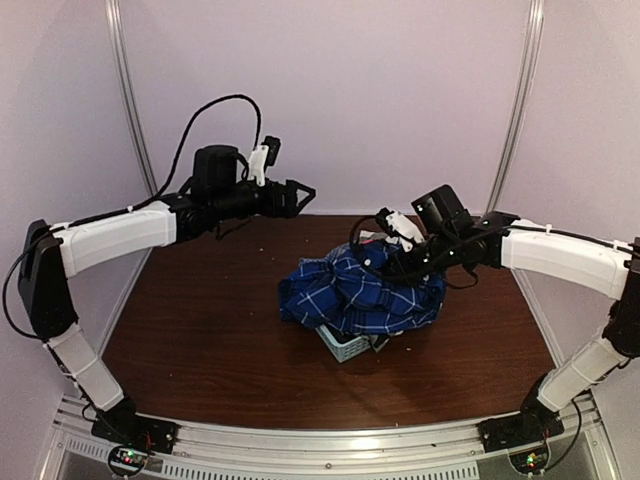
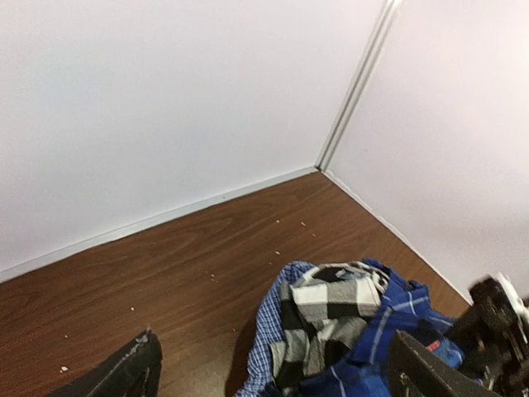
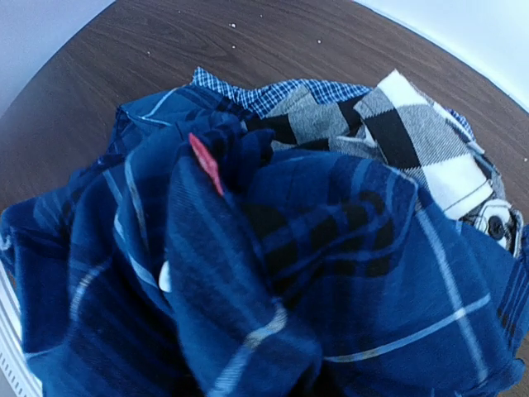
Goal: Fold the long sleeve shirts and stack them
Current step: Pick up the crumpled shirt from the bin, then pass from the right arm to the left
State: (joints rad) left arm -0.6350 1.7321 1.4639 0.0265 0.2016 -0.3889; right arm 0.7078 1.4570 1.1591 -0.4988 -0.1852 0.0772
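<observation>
On the brown table (image 1: 200,330), a small pale mesh basket (image 1: 345,347) is poking out at the 6 o'clock edge of a cloth heap. The heap is sitting a little toward 3 o'clock of the table's middle. The blue plaid shirt (image 1: 345,295) is lying crumpled over the basket, covering most of it and spilling onto the wood toward 9 o'clock. In the right wrist view its folds are filling almost the whole picture, with a small red tab (image 3: 207,163) showing on one ridge.

The right gripper (image 1: 388,262) is reaching in from 3 o'clock and resting against the top of the blue plaid shirt at the heap's 1 o'clock side. Its fingers are hiding in the cloth, so I cannot tell whether they are apart or clamped on fabric.

The black-and-white checked shirt (image 3: 413,141) is lying bunched at the heap's 12 o'clock side, partly wrapped by the blue one. Farther back, at 11 o'clock of the heap, the left gripper (image 1: 298,196) is hovering above the table, clear of both shirts. Its fingers (image 2: 124,376) are standing wide apart and holding nothing.
</observation>
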